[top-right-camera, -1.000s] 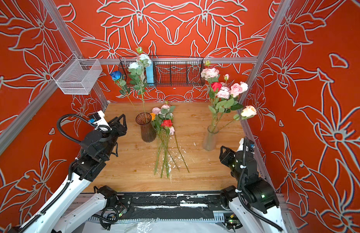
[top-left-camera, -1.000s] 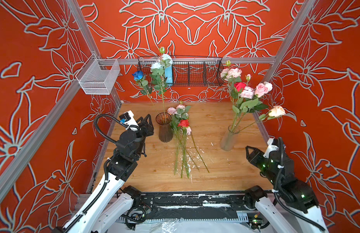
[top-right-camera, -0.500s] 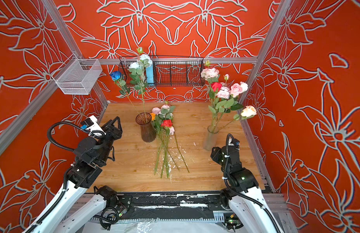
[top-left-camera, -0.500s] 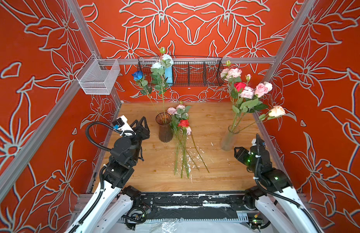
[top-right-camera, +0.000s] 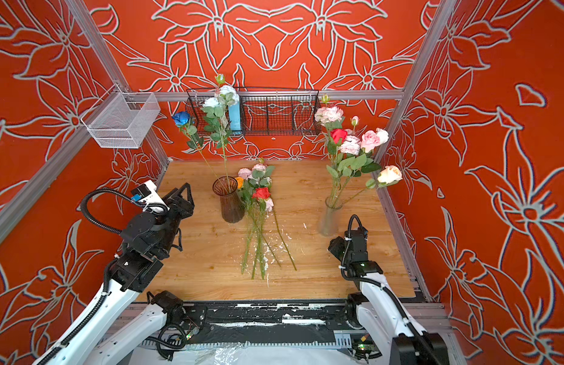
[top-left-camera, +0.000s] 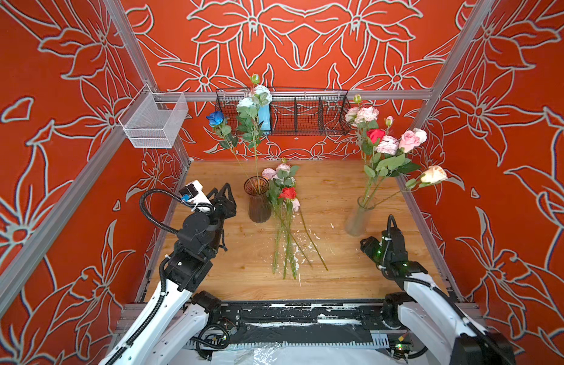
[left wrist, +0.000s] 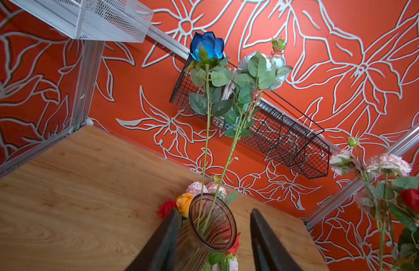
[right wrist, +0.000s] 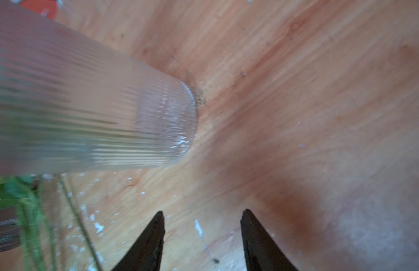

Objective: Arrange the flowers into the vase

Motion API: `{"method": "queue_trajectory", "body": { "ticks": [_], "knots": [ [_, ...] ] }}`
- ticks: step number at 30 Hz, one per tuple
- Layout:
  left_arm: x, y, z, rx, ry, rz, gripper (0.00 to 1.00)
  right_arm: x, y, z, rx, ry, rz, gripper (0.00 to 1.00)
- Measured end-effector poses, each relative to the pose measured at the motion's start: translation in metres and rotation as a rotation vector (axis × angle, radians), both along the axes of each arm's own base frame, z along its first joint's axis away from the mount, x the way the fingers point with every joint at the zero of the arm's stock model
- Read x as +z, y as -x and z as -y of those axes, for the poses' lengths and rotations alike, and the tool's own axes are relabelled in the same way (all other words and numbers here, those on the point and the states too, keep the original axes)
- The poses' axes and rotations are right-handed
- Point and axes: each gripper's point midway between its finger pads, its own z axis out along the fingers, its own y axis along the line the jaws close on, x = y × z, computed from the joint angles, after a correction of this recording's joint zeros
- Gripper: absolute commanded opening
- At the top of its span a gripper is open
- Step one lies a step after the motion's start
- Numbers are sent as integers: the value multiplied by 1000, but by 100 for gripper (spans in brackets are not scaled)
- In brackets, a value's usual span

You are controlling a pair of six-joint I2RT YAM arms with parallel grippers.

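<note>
Firstly, at the far left the white mesh basket [top-left-camera: 148, 126] hangs on the wall; you can see nothing in it. Below it your left gripper [top-left-camera: 220, 189] sits just beside the brown vase [top-left-camera: 258, 208], jaws about half apart and holding nothing. In the left wrist view the vase shows between the fingers, but you cannot tell whether they touch it. That vase stands upright and holds two long stems: a blue rose [top-left-camera: 215, 117] and a pale white spray [top-left-camera: 255, 98].

Just right of it the loose flowers [top-left-camera: 287, 202] lie flat on the table [top-left-camera: 337, 189], blooms toward the back wall and bare stems fanning toward you. Judge them light and top-heavy, with thin stems that will likely flex and roll. Take one on the bare lower stem, clear of leaves and neighbours, and never on the soft bloom. The stems overlap, so expect a pinch to catch two.

Behind them, the black wire basket [top-left-camera: 306, 117] holds a pale blue item [top-left-camera: 264, 117].

Further right the clear vase [top-left-camera: 356, 221] carries a fuller bunch [top-left-camera: 384, 142] of pink, red and cream blooms, leaning outward. Both vases look like ribbed glass, so treat them as tippy.

Your right gripper [right wrist: 202, 212] hovers low near that vase's base, jaws parted and nothing between them.
</note>
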Motion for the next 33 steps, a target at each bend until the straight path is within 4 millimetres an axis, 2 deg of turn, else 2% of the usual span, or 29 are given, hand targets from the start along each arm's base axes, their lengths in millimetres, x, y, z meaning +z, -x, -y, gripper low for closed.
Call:
{"method": "queue_trajectory", "body": {
  "ticks": [3,14,23,33],
  "knots": [
    [-1,-1,0,4,-7,-3,50,-7,-5,2,17,31,-41,52],
    [-5,-5,-2,25,-43,-18,50,-2,-31,13,32,133,-48,53],
    [-3,-4,-4,37,-60,-12,50,-9,-40,14,32,145,-80,52],
    [4,-1,-7,47,-63,13,50,-5,-58,16,25,160,-79,52]
  ]
}}
